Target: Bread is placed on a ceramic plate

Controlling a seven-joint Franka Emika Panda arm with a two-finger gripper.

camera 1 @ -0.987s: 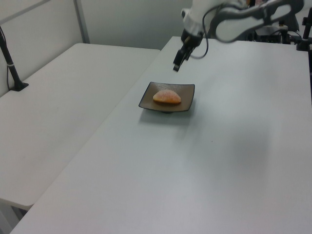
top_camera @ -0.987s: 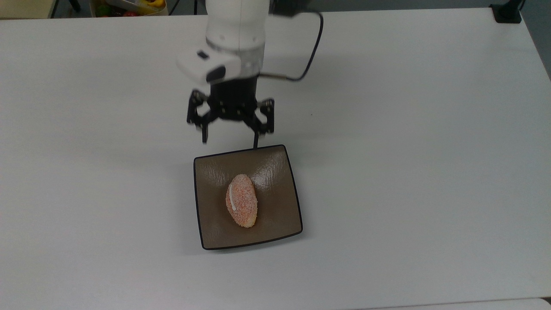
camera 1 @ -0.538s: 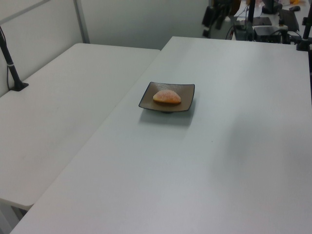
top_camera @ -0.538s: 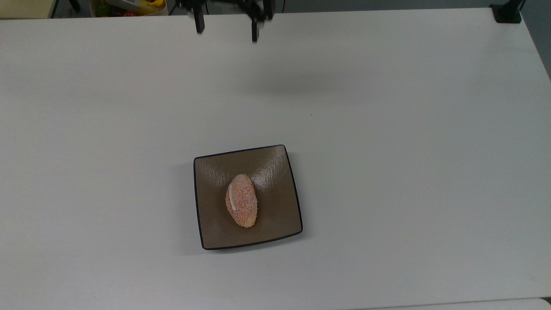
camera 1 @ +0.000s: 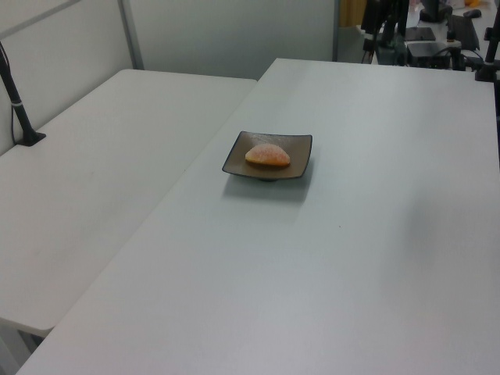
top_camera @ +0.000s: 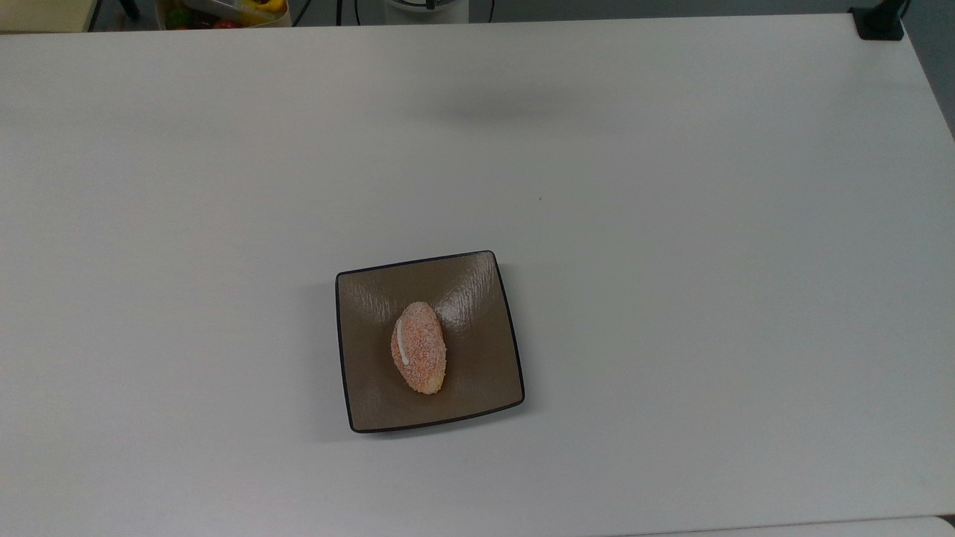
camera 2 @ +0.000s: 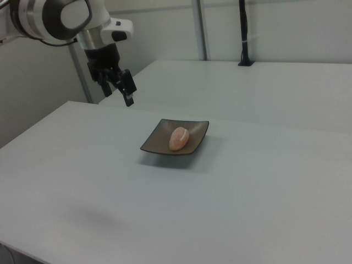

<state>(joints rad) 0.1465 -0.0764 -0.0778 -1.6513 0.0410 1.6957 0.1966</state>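
The bread [top_camera: 418, 347], a small oval orange-pink bun with a thin white stripe, lies near the middle of the square brown ceramic plate [top_camera: 477, 298] on the white table. The left view shows the same bread [camera 1: 267, 155] resting on the plate [camera 1: 238, 160]. In the right view my gripper [camera 2: 125, 91] hangs high above the table edge, up and to the right view's left of the plate [camera 2: 157, 144] and the bread [camera 2: 179, 137]. Its fingers are open and hold nothing.
A black clamp post [top_camera: 880, 22] stands at the top view's far right corner. A bin of colourful items [top_camera: 224, 11] sits beyond the far edge. A second white table [camera 1: 94, 180] adjoins on the left view's left. Dark equipment [camera 1: 437, 39] stands beyond the far end.
My gripper has pulled away from just behind the plate, rising and retreating past the table's far edge. The bread and the plate have not moved.
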